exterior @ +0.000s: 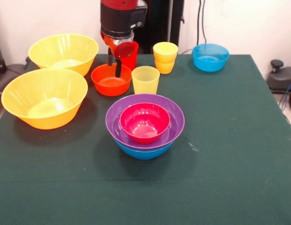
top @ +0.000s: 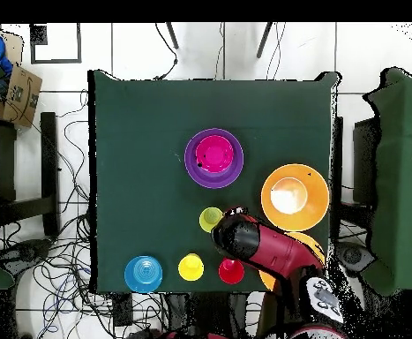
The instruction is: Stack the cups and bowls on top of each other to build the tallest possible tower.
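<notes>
Gripper [exterior: 116, 70] poised over orange-red bowl [exterior: 111, 80] at upper centre, fingers apart, nothing held, presumably lining up a grasp; tower [exterior: 144, 124] mid-frame awaiting next layer.

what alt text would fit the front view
A robot gripper reaches down over an orange-red bowl on a green table. In front, a pink bowl sits nested in a purple bowl.

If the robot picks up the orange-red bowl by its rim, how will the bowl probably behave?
The orange-red bowl looks like thin glossy plastic, so it is probably light, stiff and a little slippery. Being wide and shallow, it will likely tilt when held by one side. The gripper hangs over it.
</notes>
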### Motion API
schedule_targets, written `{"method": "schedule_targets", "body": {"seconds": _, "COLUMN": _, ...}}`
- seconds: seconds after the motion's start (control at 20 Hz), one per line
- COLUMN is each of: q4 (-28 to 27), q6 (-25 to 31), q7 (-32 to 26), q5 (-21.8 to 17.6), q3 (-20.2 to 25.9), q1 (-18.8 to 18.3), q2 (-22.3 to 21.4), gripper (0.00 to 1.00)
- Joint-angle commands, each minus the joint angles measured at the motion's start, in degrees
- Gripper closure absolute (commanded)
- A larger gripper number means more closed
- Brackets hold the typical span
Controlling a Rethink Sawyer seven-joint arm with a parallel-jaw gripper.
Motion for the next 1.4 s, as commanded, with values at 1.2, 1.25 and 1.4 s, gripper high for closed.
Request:
{"method": "schedule_targets", "body": {"seconds": 1.2, "q4": -0.06, "q6": -15.19, "q7": 8.38, "q5": 2.15, "q3": 4.9, "q1": -1.35, "q2": 6.61, "gripper": 0.0}}
{"method": "schedule_targets", "body": {"seconds": 1.25, "q4": 0.24, "q6": -15.48, "q7": 8.35, "q5": 1.92, "q3": 4.99, "q1": -1.59, "q2": 6.61, "gripper": 0.0}}
{"method": "schedule_targets", "body": {"seconds": 1.4, "q4": 1.43, "q6": -16.67, "q7": 8.58, "q5": 1.34, "q3": 5.35, "q1": -2.2, "q2": 6.64, "gripper": 0.0}}
